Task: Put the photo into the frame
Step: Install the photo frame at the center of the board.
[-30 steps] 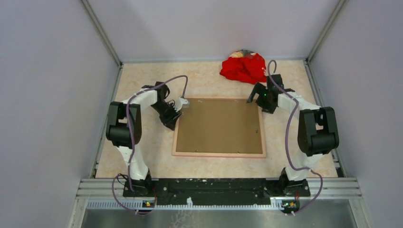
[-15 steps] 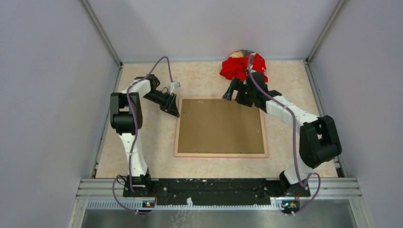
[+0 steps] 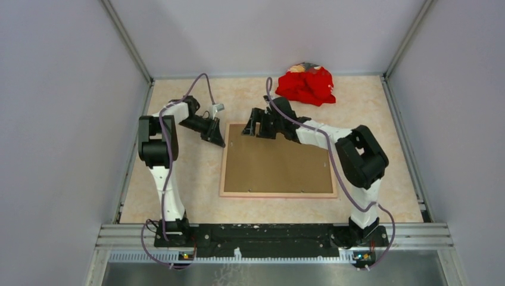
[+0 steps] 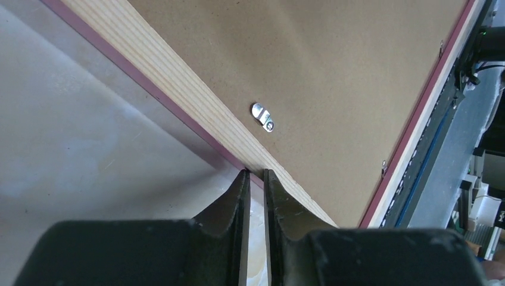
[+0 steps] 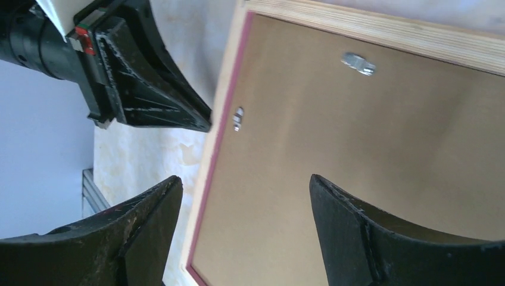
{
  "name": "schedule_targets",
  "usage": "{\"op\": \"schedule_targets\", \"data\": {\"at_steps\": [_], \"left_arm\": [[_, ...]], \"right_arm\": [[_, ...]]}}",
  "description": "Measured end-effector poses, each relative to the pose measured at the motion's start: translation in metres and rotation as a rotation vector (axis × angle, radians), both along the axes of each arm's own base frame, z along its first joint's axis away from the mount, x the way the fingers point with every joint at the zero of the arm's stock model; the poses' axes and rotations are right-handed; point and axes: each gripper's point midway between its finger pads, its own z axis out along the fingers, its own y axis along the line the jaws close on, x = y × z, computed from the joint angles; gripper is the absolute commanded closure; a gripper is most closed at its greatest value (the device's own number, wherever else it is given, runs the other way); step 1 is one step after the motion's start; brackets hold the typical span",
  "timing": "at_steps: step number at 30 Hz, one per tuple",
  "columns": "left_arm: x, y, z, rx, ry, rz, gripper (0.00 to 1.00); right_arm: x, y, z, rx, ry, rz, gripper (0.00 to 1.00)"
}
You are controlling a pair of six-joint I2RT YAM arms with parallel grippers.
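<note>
Jaws of the left gripper (image 4: 254,174) are almost closed on nothing at the frame (image 3: 277,194) edge; the right gripper (image 5: 244,182) gapes above the backing board (image 3: 274,161). No photo shows. A fingertip snagging the rim could shove the face-down frame askew.

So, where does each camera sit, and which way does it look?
Top external: high behind the robot, looking down on the frame; both arms show.
Left wrist: on the left arm, looking along the left gripper at the frame's left edge.
Right wrist: above the frame's far edge, looking down past the open right gripper.
Shared: both wrist views show the backing board.
</note>
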Motion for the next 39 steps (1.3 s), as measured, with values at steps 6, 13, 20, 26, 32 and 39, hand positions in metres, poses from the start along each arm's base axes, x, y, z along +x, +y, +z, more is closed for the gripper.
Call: {"op": "schedule_targets", "data": {"at_steps": [6, 13, 20, 26, 32, 39], "left_arm": [[-0.001, -0.002, 0.000, -0.026, 0.019, 0.024, 0.85], [-0.001, -0.003, -0.001, -0.037, 0.029, 0.038, 0.86], [-0.001, -0.003, -0.001, -0.039, 0.029, 0.044, 0.87], [-0.001, -0.003, -0.001, -0.037, 0.024, 0.049, 0.87], [-0.001, -0.002, -0.001, -0.035, 0.018, 0.049, 0.87], [-0.001, -0.002, -0.001, -0.034, 0.018, 0.049, 0.87]], "right_arm": [[-0.004, 0.039, -0.017, 0.055, 0.024, 0.071, 0.29], [-0.005, 0.055, -0.043, 0.060, 0.069, 0.109, 0.31], [-0.002, 0.067, -0.044, 0.091, 0.079, 0.129, 0.36], [-0.005, 0.089, -0.044, 0.122, 0.088, 0.173, 0.38], [-0.013, 0.100, -0.046, 0.142, 0.107, 0.205, 0.39], [-0.014, 0.102, -0.045, 0.147, 0.113, 0.211, 0.39]]}}
